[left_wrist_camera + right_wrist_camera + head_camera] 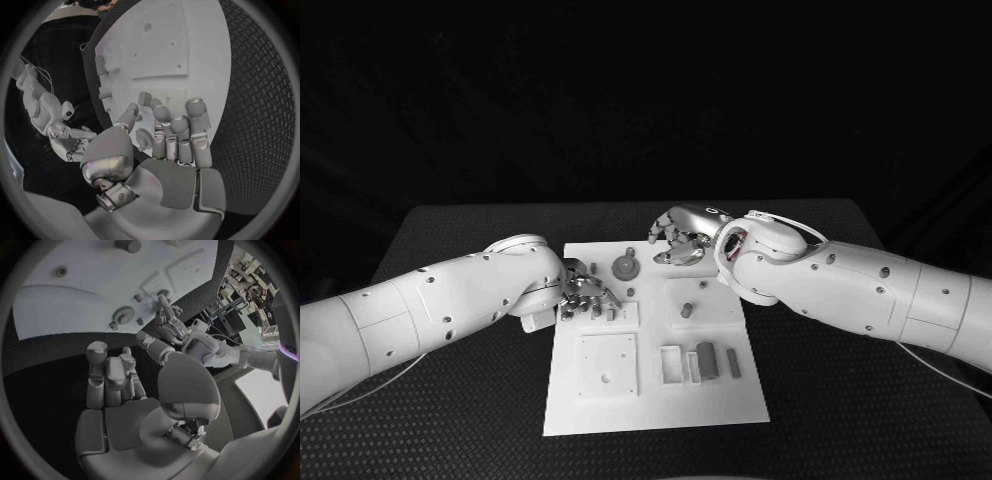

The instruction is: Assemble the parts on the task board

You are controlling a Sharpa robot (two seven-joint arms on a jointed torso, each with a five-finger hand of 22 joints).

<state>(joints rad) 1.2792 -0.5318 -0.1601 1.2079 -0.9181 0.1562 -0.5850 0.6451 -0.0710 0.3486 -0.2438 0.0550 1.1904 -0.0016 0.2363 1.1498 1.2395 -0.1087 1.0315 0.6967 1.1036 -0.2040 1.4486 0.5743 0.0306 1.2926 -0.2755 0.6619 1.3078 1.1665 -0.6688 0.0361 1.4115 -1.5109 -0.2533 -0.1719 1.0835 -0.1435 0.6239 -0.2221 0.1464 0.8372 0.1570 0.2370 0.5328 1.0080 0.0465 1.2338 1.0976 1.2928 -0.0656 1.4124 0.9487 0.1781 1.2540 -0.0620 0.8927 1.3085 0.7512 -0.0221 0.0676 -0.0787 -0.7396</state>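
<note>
The white task board (653, 400) lies in the middle of the black table. A grey gear (627, 266) sits near its far edge, a short peg (685, 310) stands further in, and two grey blocks (707, 360) lie beside empty slots (672, 365). My left hand (584, 295) hovers low over the board's left side, fingers spread above some small pieces, holding nothing I can see. In the left wrist view the left hand's fingers (178, 135) reach toward a small part (145, 97). My right hand (678, 238) hangs over the far edge, loosely bent and empty, near the gear (125, 316).
A square plate (607, 365) with holes is set in the board's near left. Black table (459, 400) surrounds the board on all sides. The two forearms cross the board's left and right edges.
</note>
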